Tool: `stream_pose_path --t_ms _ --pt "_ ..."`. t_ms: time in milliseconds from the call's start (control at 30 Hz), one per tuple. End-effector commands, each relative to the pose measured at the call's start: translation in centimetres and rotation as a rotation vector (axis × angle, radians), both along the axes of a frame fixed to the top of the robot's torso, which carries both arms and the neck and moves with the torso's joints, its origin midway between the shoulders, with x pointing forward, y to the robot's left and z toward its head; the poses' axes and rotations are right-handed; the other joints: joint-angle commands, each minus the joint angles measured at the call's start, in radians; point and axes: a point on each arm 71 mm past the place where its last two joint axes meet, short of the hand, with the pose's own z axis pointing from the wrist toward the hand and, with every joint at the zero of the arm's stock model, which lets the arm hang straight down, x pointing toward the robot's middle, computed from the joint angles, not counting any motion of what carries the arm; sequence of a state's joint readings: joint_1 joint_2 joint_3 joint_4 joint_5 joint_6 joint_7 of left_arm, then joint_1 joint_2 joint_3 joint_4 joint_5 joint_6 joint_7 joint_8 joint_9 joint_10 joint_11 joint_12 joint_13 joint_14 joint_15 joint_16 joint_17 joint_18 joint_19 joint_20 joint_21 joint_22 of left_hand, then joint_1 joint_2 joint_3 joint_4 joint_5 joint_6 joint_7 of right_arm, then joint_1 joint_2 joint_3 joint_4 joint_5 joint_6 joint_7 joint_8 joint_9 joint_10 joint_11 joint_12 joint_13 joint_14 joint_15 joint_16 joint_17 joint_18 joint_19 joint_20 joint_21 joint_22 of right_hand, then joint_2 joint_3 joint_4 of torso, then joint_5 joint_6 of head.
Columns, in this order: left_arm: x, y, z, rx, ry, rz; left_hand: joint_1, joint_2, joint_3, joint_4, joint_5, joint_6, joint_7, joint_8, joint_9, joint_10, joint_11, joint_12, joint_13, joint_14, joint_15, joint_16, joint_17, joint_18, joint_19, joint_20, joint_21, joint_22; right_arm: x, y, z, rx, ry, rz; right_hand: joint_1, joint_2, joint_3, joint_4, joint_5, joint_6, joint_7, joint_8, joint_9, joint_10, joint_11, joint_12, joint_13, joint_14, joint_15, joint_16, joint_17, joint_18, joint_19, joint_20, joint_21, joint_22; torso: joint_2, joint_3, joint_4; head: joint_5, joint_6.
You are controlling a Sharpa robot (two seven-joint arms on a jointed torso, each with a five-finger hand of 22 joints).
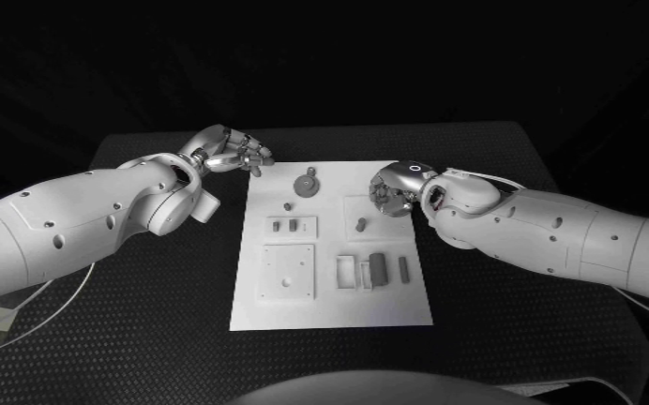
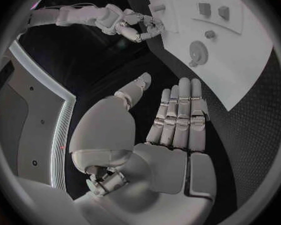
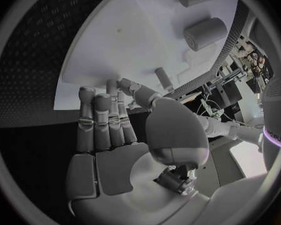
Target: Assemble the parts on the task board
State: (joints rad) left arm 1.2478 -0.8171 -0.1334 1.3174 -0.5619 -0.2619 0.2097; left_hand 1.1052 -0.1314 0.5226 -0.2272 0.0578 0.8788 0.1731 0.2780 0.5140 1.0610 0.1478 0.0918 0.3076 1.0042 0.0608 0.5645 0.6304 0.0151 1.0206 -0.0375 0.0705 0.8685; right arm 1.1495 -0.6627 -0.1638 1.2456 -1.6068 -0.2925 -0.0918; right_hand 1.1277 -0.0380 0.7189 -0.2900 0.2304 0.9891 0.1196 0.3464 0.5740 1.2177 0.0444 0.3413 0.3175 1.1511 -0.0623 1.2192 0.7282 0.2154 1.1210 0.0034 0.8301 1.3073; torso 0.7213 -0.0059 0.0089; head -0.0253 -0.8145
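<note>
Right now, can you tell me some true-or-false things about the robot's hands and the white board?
1. The left hand holds a part. False: its fingers are apart and it holds nothing.
2. The task board lies on the black table between the two arms. True.
3. The right hand is over the board's far right corner. True.
4. The round disc part is in the right hand. False: it lies on the board near the far edge, apart from both hands.
5. The left hand is above the board's middle. False: it is off the board, beyond the far left corner.
</note>
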Motion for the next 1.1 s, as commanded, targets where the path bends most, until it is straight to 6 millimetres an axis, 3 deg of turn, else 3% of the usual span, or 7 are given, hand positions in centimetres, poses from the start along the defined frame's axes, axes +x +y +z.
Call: stream_pose_path --t_ms 33,1100 --pt "-0.02 -0.23 0.09 -0.003 -0.001 -0.017 0.003 0.004 -0.005 0.000 0.004 0.006 -0.002 0.004 -0.001 0.002 0.005 -0.005 -0.001 0.008 0.000 -0.004 0.001 0.005 0.006 0.002 0.003 -0.002 -0.97 -0.56 -2.33 -0.038 0.129 -0.024 0.001 0.010 0.003 0.002 -0.001 0.011 -0.002 0.009 0.010 -0.002 0.003 -0.012 -0.008 0.002 0.000 -0.007 0.001 0.046 0.006 -0.001 0.002 0.019 0.000 0.0001 -0.0013 0.003 -0.002" --pt "0.19 0.07 0.03 0.001 -0.002 -0.008 0.004 0.003 -0.005 -0.001 0.004 0.003 -0.001 0.003 -0.003 0.003 0.005 -0.006 -0.002 0.009 0.000 -0.008 0.007 0.005 0.006 0.001 0.002 -0.003 -1.19 -0.73 -1.69 -0.013 0.075 -0.015 -0.002 0.005 0.007 0.001 0.009 0.016 -0.006 0.013 0.025 0.007 -0.001 -0.011 -0.003 0.005 -0.004 -0.009 0.003 0.046 0.009 -0.005 0.003 0.019 0.000 0.0010 -0.0020 0.006 0.002"
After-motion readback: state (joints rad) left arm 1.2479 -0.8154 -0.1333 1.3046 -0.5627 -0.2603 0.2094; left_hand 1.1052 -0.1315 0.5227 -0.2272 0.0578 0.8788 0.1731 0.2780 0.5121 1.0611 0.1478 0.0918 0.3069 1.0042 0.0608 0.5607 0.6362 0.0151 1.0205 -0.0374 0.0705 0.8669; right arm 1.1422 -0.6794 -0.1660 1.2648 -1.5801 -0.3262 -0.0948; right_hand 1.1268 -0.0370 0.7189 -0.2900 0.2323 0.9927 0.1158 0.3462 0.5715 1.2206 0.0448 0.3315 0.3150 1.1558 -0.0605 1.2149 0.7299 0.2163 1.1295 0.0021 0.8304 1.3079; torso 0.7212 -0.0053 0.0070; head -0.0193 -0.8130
